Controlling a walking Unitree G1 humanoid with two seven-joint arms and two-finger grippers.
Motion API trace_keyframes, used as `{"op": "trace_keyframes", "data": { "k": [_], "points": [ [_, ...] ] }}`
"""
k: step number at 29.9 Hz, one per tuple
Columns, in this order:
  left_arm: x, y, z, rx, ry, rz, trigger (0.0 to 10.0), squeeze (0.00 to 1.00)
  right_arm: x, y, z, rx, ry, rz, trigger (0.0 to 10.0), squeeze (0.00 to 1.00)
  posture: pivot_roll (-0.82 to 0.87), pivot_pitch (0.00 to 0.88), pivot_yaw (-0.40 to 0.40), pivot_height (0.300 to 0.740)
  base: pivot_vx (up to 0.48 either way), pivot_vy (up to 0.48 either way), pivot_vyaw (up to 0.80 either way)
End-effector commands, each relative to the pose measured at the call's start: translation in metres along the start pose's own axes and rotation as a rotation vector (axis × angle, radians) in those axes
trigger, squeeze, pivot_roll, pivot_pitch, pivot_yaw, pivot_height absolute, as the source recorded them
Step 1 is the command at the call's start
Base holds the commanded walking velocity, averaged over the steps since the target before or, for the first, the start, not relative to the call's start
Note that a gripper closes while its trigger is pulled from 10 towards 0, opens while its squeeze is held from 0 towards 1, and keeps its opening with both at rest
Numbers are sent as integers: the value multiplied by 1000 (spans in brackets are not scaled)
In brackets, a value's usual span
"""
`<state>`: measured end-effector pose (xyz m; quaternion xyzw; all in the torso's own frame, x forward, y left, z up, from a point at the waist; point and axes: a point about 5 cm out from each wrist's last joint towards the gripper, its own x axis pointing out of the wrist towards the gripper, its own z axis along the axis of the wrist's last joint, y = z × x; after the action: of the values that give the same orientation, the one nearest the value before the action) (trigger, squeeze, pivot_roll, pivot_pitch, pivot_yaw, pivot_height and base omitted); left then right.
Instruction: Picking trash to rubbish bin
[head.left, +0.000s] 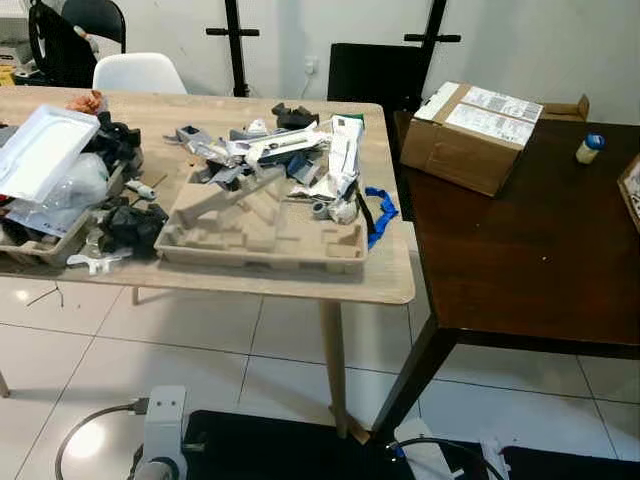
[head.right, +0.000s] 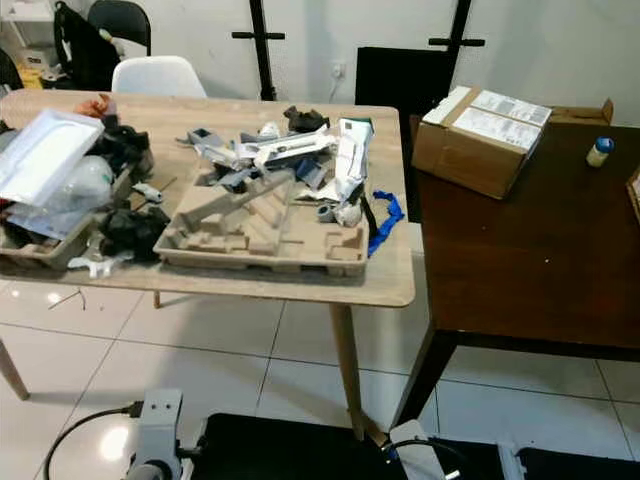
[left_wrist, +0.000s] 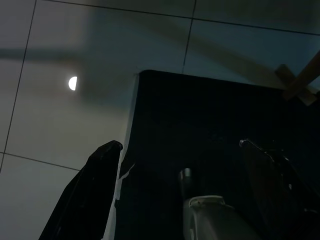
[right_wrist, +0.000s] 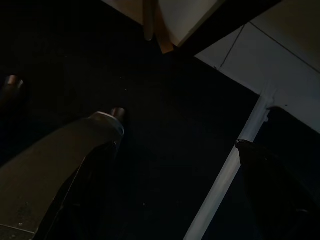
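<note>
Trash is piled on a light wooden table (head.left: 390, 280). A moulded pulp tray (head.left: 262, 228) lies near the front edge. Behind and on it lie white and grey packaging scraps (head.left: 290, 148) and a blue strap (head.left: 383, 212). At the left end, a clear plastic blister (head.left: 42, 150) rests on a second tray of black and white bits (head.left: 118, 228). Both arms hang low by my body. My left gripper (left_wrist: 178, 145) is open over a black mat and floor tiles. My right gripper (right_wrist: 174, 132) is open above the same dark mat, holding nothing.
A dark wooden table (head.left: 520, 260) butts against the light one on the right, bearing a cardboard box (head.left: 470, 135) and a small blue-capped bottle (head.left: 590, 148). A white chair (head.left: 138, 72) and a black chair (head.left: 95, 18) stand behind. White tiled floor (head.left: 180, 350) lies below.
</note>
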<state>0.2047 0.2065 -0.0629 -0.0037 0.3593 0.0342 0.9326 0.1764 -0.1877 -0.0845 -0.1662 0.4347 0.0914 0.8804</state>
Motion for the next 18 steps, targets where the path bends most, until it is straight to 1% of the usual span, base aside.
{"op": "trace_keyframes", "data": {
  "k": [1, 8, 10, 18],
  "points": [
    [-2, 2, -7, 0, 21, 0, 10000, 0, -1, 4, -4, -7, 16, 12, 10000, 0, 9, 68, 0, 740, 0, 0, 0],
    [-2, 1, -6, -8, 14, -7, 10000, 0, -1, 4, -4, -6, 17, 10, 10000, 0, 8, 68, 0, 740, 0, 0, 0],
    [-2, 1, -5, -8, 11, -7, 10000, 0, -1, 4, -5, -7, 21, 10, 10000, 0, 7, 68, 0, 740, 120, 0, 0],
    [-2, 0, -5, -9, 13, -8, 10000, 0, -3, 5, -12, -7, 40, 9, 10000, 0, 4, 67, -1, 740, 240, 0, 0]
  ]
}}
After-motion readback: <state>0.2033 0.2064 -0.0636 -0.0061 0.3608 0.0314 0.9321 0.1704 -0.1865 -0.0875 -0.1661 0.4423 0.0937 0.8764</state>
